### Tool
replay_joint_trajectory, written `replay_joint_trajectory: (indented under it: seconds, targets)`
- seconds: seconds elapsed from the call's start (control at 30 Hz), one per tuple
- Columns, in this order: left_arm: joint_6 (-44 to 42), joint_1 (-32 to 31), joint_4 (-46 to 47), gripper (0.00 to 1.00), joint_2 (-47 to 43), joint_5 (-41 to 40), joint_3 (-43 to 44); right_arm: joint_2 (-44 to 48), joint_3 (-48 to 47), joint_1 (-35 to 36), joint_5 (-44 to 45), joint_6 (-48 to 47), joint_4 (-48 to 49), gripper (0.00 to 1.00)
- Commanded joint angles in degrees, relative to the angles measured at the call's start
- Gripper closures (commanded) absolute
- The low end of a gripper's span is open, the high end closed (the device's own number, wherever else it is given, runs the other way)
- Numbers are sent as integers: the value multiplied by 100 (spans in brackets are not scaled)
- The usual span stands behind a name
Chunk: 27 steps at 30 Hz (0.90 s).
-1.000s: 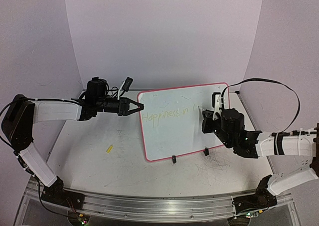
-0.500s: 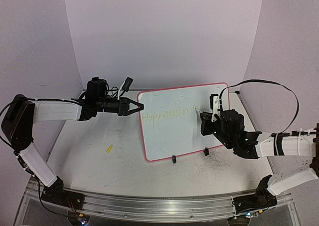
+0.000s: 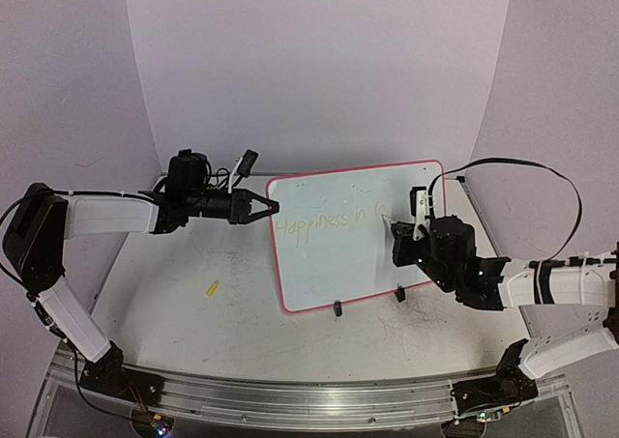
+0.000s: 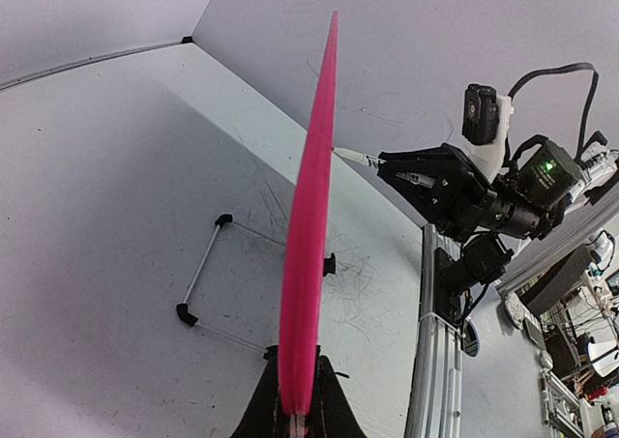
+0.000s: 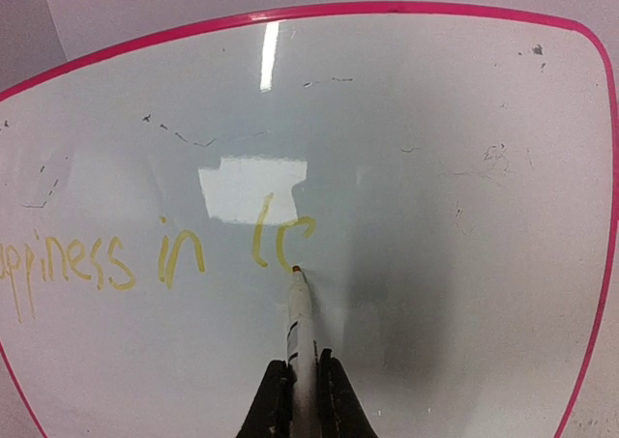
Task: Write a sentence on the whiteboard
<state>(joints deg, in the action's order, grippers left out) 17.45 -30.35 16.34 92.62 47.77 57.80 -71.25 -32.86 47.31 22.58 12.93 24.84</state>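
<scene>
At my right wrist, the right gripper [image 5: 302, 375] is clenched on a slim white marker pen with a yellow-orange tip [image 5: 301, 322], jaws pinching the barrel. The tip appears to touch the rectangular white whiteboard with the thin pink rim [image 5: 464, 167], just under the last stroke of the faint yellow handwritten sentence [image 5: 116, 259]. The sentence reads "Happiness in" plus two opening strokes of the next word. The whiteboard stands propped on the scuffed white table [image 3: 174, 303], between my arms. Beyond it, my left gripper [image 4: 296, 404] is clamped on the board's left rim.

Probable faults:
1. Excess tip pressure pushes the board back. The rim may slip from the left jaws and the board may tip.
2. The thin barrel may pivot in the right jaws, so strokes wander.
3. Light contact leaves gaps in ink that is already faint.
</scene>
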Motion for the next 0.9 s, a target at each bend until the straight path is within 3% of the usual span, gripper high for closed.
replay_joint_trajectory:
  seconds: [0.0,0.87]
  targets:
    - [-230,-41,-315,100,-111,-188,168,-166,-198,-14,346,-87,209,100]
    - [-234,-45,-332,100,-116,-171,175,-345,-436,-24,513,-351,402,100]
